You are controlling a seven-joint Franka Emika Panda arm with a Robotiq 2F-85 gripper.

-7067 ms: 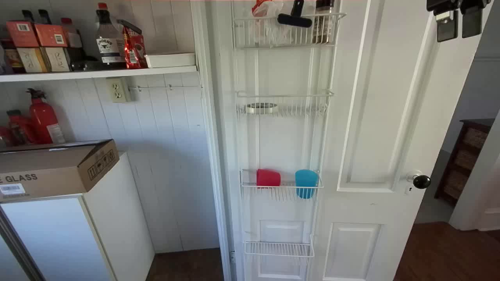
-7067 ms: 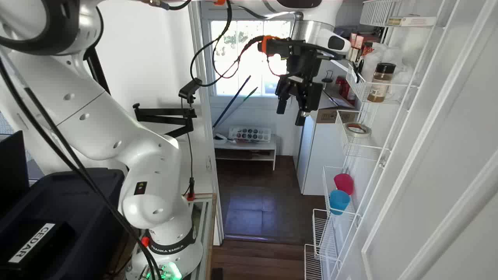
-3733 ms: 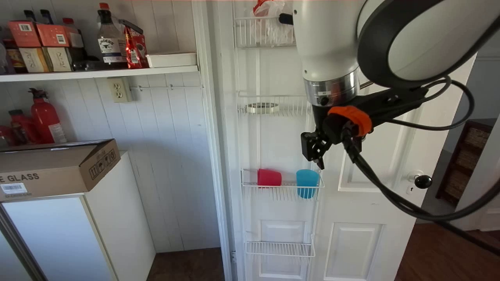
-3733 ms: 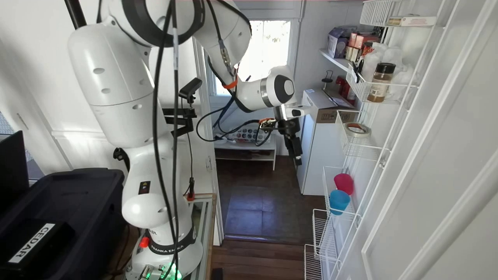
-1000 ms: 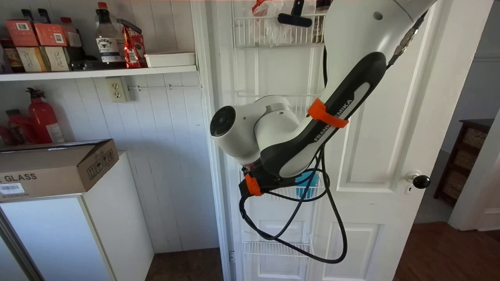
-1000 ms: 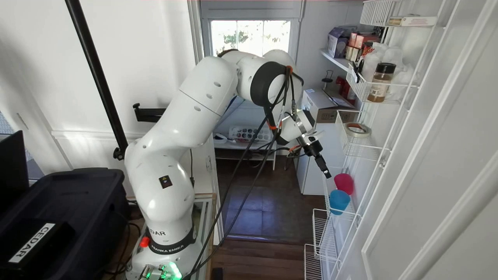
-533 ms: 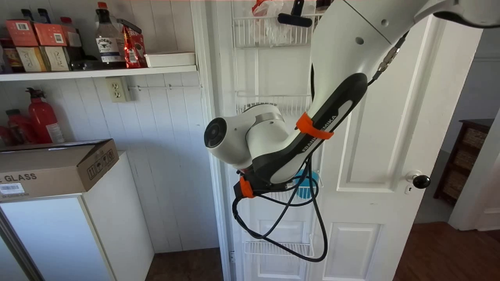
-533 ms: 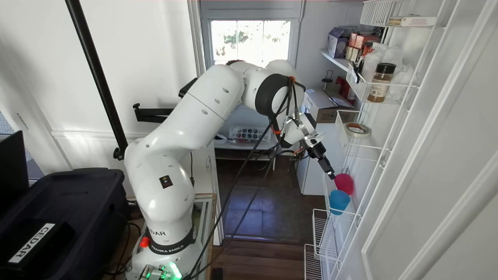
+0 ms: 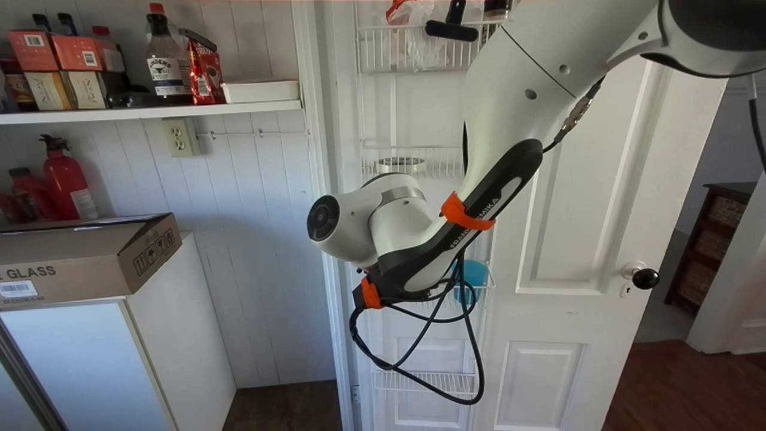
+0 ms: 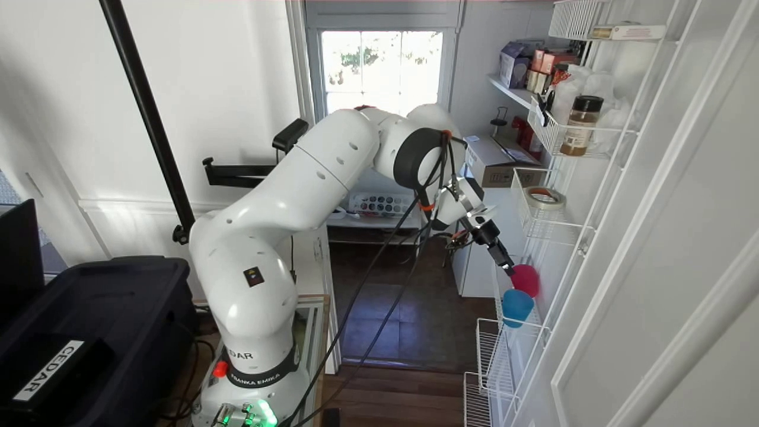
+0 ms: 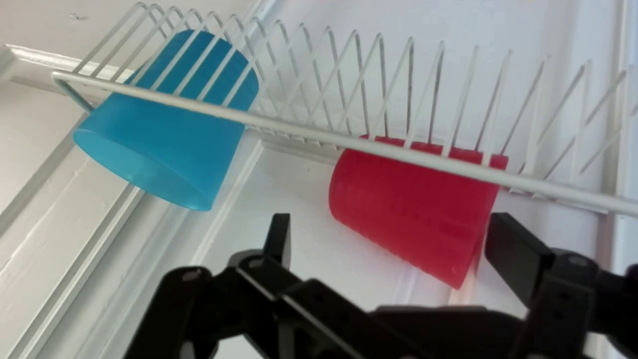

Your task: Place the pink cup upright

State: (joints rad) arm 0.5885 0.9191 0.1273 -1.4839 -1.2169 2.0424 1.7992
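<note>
The pink cup (image 11: pixel 413 199) lies on its side in a white wire basket (image 11: pixel 299 130) on the door, its narrow end toward the blue cup (image 11: pixel 174 134). It also shows in an exterior view (image 10: pixel 525 281). In another exterior view the arm hides it and my gripper. My gripper (image 11: pixel 389 219) is open and empty. In the wrist view its fingers stand on either side of the pink cup, apart from it, one past the base end, one near the rim end. In an exterior view my gripper (image 10: pixel 510 268) points down at the pink cup from the basket's front.
The blue cup stands upright in the same basket, beside the pink cup. The basket's front wire crosses before both cups. A tape roll (image 10: pixel 545 198) sits in the basket above, and a spice jar (image 10: pixel 581 124) higher up. Black cables (image 9: pixel 419 389) hang below the arm.
The arm has swung in from farther off, and my gripper has moved down and toward the door basket, closer to the pink cup. Both cups have stayed in place.
</note>
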